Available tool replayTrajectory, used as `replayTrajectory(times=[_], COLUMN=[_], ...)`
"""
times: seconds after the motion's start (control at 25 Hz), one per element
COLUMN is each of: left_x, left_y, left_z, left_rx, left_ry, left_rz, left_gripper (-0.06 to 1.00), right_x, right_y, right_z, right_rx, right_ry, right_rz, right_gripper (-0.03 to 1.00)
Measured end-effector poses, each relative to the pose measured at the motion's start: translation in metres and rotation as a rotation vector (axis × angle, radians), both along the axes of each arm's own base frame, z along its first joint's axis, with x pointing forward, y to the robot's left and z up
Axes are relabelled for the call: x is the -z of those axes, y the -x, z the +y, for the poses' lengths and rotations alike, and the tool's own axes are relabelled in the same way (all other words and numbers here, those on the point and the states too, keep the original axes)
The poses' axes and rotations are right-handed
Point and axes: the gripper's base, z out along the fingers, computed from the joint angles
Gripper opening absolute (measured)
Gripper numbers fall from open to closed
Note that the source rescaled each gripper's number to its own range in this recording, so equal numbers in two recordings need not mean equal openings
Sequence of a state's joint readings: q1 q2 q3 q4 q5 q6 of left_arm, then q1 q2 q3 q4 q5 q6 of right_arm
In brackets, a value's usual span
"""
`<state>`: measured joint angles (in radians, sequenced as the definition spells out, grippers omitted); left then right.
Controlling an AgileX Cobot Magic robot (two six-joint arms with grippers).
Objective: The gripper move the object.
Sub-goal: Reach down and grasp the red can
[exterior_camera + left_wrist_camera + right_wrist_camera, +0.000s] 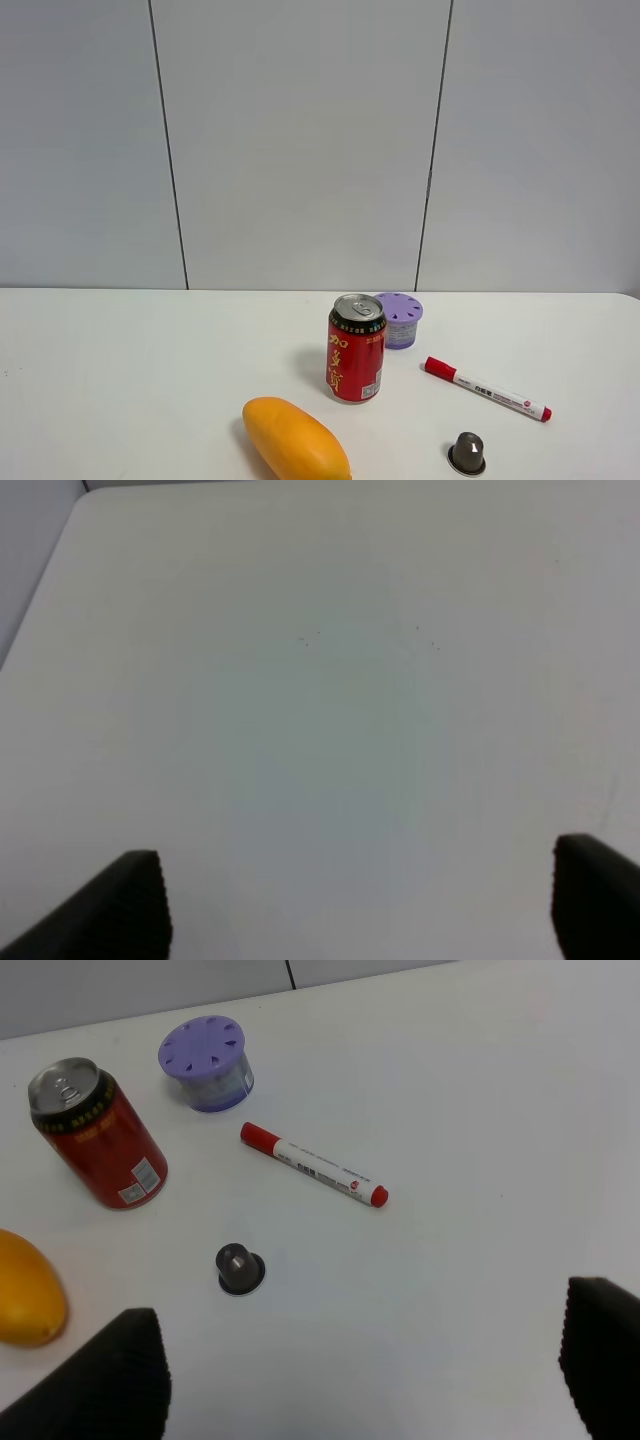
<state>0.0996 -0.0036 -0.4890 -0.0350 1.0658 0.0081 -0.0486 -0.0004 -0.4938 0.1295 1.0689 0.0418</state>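
- The can stands upright on the white table, a little right of the middle, and neither arm touches it.
- The right claw hangs above the table with its jaws spread wide and nothing between them. Its camera looks across at the can, so I judge this arm the likelier one to do the moving. The wide opening suits the can's round body.
- The left claw is also wide and empty, over bare table.
- The purple container sits just behind the can on its right. It is close enough that a finger coming down on that side could knock it.
- The mango lies in front of the can to the left, near it but apart.
- The marker and a small dark capsule lie to the right of the can, on the right arm's likely path, though low enough to pass over.
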Motion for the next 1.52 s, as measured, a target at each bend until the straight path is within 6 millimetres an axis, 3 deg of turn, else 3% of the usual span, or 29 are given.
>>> replayTrajectory(times=[0.04, 1.52], left_x=[0.0, 0.0], left_y=[0.0, 0.0], left_z=[0.0, 0.0], left_rx=[0.0, 0.0], left_ry=[0.0, 0.0], left_rz=[0.0, 0.0], left_gripper=[0.46, 0.46], right_x=[0.0, 0.0], right_y=[0.0, 0.0], right_z=[0.0, 0.0], right_rx=[0.0, 0.0], right_ry=[0.0, 0.0], right_rz=[0.0, 0.0], right_gripper=[1.0, 1.0])
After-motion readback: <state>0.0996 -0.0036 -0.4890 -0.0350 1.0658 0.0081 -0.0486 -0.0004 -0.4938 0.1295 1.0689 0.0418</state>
